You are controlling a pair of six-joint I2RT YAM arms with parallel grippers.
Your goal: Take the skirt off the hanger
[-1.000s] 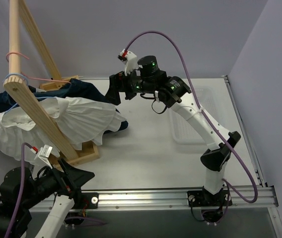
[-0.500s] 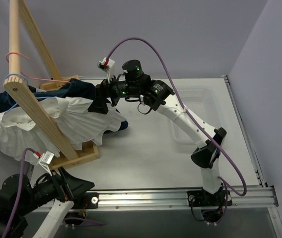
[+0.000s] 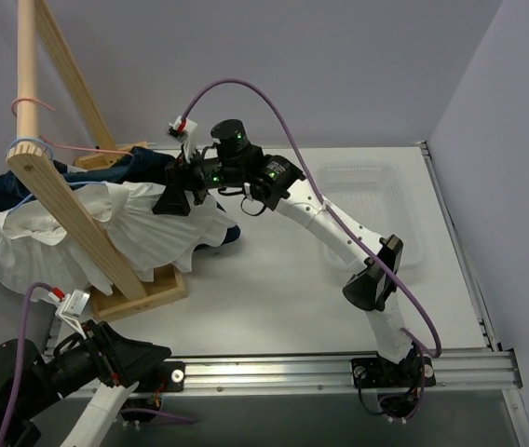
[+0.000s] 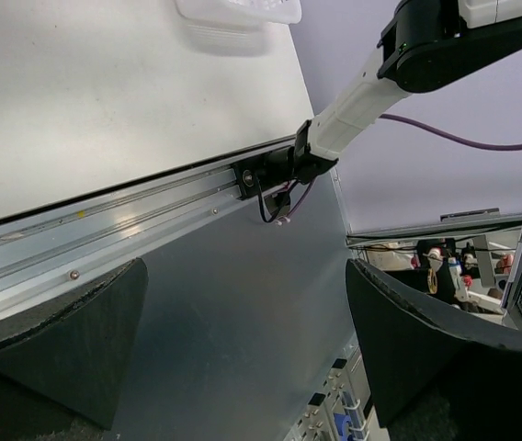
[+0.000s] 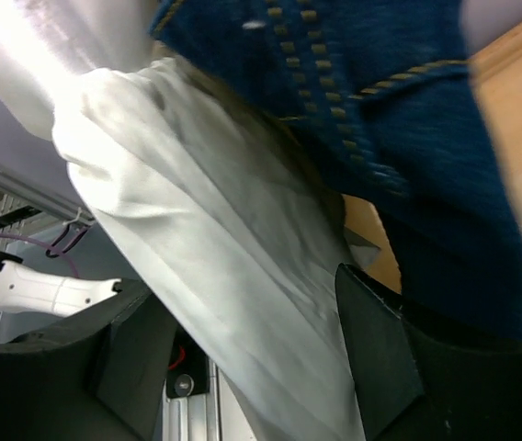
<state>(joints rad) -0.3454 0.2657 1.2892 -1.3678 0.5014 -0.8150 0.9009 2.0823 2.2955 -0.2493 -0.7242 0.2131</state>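
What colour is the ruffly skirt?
White. The skirt shows best in the top external view.

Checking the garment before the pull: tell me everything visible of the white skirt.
The skirt is thin white fabric, ribbed with pleats and edged by a wavy frilled hem. It fans out under the wooden rack's slanted beam, against the navy garment. The right end effector straddles its top edge, fabric running between the open fingers.
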